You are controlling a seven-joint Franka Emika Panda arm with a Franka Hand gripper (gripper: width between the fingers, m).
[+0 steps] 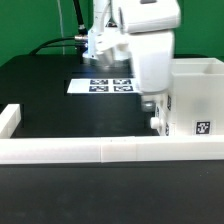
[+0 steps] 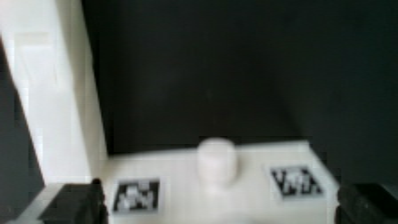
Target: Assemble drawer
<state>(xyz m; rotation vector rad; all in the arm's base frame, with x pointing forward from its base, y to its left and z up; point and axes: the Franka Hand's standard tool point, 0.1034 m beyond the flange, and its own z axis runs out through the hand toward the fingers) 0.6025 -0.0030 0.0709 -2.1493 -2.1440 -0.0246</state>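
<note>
Nearest the exterior camera, a long low white border rail [image 1: 100, 150] runs across the front of the black desk [image 1: 45, 105], with a short upturned end at the exterior view's left. Just behind the rail, toward the exterior view's right, stands the tall boxy casing [image 1: 195, 100] of the drawer, white, open at the top, with a black-and-white square tag on its lower front face. The casing sits close behind the rail; whether they touch cannot be told.

The robot arm's white wrist housing comes down in front of the casing's left wall, and the claw [image 1: 152, 104] hangs low near the desk, just beside that wall. In the exterior view its fingers are mostly hidden by the arm.

The wrist view is blurred. It shows two dark fingertips [image 2: 71, 203] at the lower corners of the picture, set well apart, so the claw stands wide with nothing gripped between them. Between the fingertips stands the casing's white left wall with a small round knob [image 2: 215, 160] sticking out sideways at its middle and a square tag on either side of the knob. The low white border rail runs beside the wall.

Farther back on the desk, the marker board [image 1: 100, 86] lies flat, partly covered by the arm.
</note>
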